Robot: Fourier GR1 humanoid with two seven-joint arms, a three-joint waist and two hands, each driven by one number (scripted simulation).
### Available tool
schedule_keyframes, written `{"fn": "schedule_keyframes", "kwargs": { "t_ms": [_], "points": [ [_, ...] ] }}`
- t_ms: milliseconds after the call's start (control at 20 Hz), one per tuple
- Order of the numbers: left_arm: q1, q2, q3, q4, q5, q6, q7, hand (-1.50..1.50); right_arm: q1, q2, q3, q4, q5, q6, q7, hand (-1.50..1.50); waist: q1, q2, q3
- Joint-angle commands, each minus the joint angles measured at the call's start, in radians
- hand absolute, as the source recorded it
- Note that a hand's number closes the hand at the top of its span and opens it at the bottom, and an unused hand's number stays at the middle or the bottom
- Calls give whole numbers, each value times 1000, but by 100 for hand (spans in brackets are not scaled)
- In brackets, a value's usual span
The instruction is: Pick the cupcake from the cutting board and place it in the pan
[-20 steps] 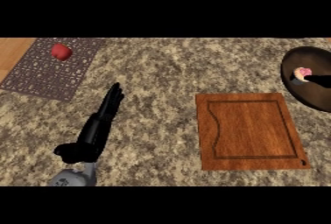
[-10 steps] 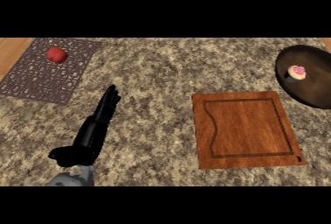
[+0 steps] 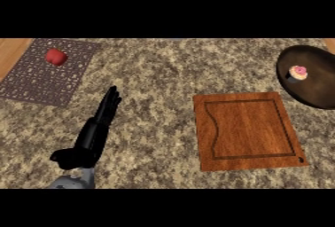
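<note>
At two o'clock on the speckled stone surface (image 3: 157, 75), the cupcake (image 3: 297, 73) stands upright inside the dark round pan (image 3: 315, 94). It sits toward the pan's nine o'clock side, with pink frosting on top and a dark grey wrapper below. The view's right edge cuts off part of the pan.

The wooden cutting board (image 3: 248, 129) lies flat at four o'clock from the middle of the view, with a shallow groove running round its face. Its upper right corner comes just beside the pan's lower left rim (whether the two touch I cannot tell). The cupcake is clear of the board.

The left hand (image 3: 91, 137) shows at eight o'clock, coming up from the lower edge on a grey forearm (image 3: 71, 181). Its fingers (image 3: 112, 96) are stretched out straight and close together, pointing toward one o'clock and holding nothing. The thumb (image 3: 63, 158) juts out toward nine o'clock near the wrist. The hand is well apart from the board, the pan and the cupcake. I cannot tell whether it lies on the surface or hangs above it.

At ten o'clock a brown patterned mat (image 3: 33, 86) lies on the surface, slightly askew, with a small red item (image 3: 56, 56) on its upper part. A strip of light wood (image 3: 12, 48) shows past the mat in the far corner at ten o'clock.
</note>
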Motion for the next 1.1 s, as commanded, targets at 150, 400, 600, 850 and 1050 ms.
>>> {"fn": "schedule_keyframes", "kwargs": {
  "t_ms": [150,400,600,850,1050],
  "points": [
    [-12,-21,-8,1,-10,12,25,0,115,23,22,-26,17,78,-177,-150,-11,-5,0],
    [32,-14,-1,10,-17,4,-21,0,92,9,28,-34,16,68,-136,-150,-7,-8,-2],
    [-29,-11,34,56,7,-14,-11,0,125,-23,29,-27,20,61,-159,-150,-8,-3,-1],
    [1,-24,9,46,-22,-5,-41,0,134,-27,47,-23,36,50,-160,-150,-9,-5,-1],
    [-3,-20,16,11,-13,-5,13,0,120,8,59,-47,48,-40,-186,-150,-9,-9,-2]
  ]
}}
